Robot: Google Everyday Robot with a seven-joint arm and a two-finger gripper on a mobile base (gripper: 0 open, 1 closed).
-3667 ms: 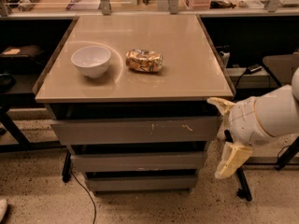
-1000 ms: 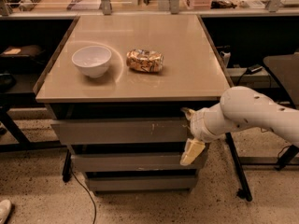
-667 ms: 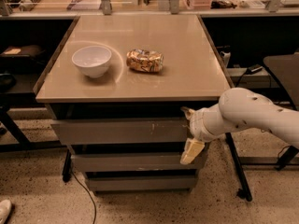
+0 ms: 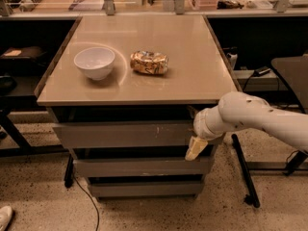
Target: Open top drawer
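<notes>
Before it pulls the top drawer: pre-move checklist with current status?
1. The gripper is at the top drawer, at the right end of its front: ok.
2. Firm hold on the front: cannot tell.
3. Drawer open: not ok, not visibly pulled out.
4. The bowl and snack packet sit back from the front edge of the table: ok.
5. The floor cable is apart from the top drawer: ok.

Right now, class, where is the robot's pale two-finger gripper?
In the camera view, the gripper is at the right end of the wide grey top drawer front, below the beige tabletop.
</notes>
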